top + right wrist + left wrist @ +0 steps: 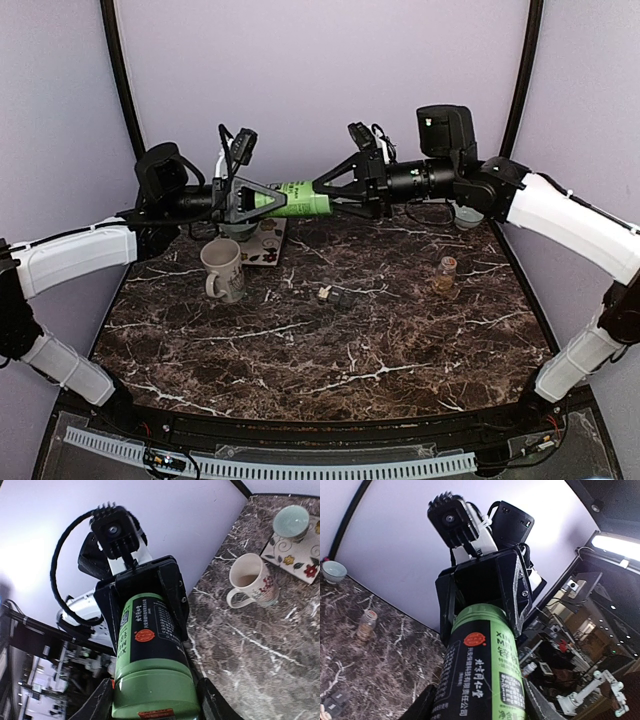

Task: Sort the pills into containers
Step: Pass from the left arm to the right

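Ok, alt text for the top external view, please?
Two robot arms hold a green cylindrical plastic bottle level between them above the far side of a dark marble table, the left tool and the right tool each clamped on one end. Below stand a white ceramic mug, a small dark grey compartment strip and a small amber jar.

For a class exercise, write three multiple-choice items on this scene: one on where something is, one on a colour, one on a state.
1. Where is the green bottle?
A on the table
B standing on a shelf
C in the air, held between the left gripper and the right gripper

2. What colour is the bowl?
A pale teal
B red
C black

3. How does the mug stand?
A on its side
B upright
C upside down

Answers:
1 C, each gripper clasps one end.
2 A, plain in the right wrist view.
3 B, its mouth faces up.
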`<state>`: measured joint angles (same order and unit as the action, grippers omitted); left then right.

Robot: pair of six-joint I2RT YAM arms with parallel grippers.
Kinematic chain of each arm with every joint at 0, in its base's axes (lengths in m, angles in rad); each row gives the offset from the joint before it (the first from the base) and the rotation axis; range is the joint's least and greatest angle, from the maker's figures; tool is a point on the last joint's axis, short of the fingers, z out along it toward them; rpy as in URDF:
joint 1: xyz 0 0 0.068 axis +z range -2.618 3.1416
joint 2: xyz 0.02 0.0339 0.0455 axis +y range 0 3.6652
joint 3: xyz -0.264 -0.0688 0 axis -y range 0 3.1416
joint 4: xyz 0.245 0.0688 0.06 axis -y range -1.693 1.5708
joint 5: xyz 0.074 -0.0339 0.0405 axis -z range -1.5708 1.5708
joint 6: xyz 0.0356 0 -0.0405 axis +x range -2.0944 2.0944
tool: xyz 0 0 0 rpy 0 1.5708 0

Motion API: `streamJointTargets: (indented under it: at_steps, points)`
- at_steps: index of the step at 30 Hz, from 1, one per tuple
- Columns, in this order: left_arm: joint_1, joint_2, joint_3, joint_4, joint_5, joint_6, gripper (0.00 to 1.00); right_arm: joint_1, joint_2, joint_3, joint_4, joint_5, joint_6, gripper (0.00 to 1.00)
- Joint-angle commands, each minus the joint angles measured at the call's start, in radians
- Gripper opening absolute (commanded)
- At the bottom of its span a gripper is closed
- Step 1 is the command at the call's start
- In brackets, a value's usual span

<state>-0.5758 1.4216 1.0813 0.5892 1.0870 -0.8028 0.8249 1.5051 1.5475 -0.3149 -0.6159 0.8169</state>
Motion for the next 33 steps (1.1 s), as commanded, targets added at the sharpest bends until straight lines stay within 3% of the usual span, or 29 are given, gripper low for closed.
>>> streamJointTargets:
  at_steps: [1,9,14,26,33]
  points:
    - [-0.024,-0.114,0.012,-0.121,-0.19,0.306,0.0,-0.018,0.027,-0.104,0.3,-0.114,0.369,0.16]
    - [-0.105,-0.257,-0.047,-0.226,-0.429,0.683,0.0,-0.019,0.067,-0.143,0.429,-0.177,0.549,0.16]
    - [-0.112,-0.3,-0.085,-0.235,-0.517,0.737,0.01,-0.019,0.069,-0.114,0.383,-0.171,0.522,0.14]
    - [-0.112,-0.275,-0.051,-0.339,-0.541,0.687,0.38,-0.018,0.066,-0.072,0.304,-0.139,0.452,0.1]
    - [-0.112,-0.268,-0.036,-0.389,-0.573,0.673,0.54,-0.019,0.06,-0.04,0.232,-0.113,0.391,0.08]
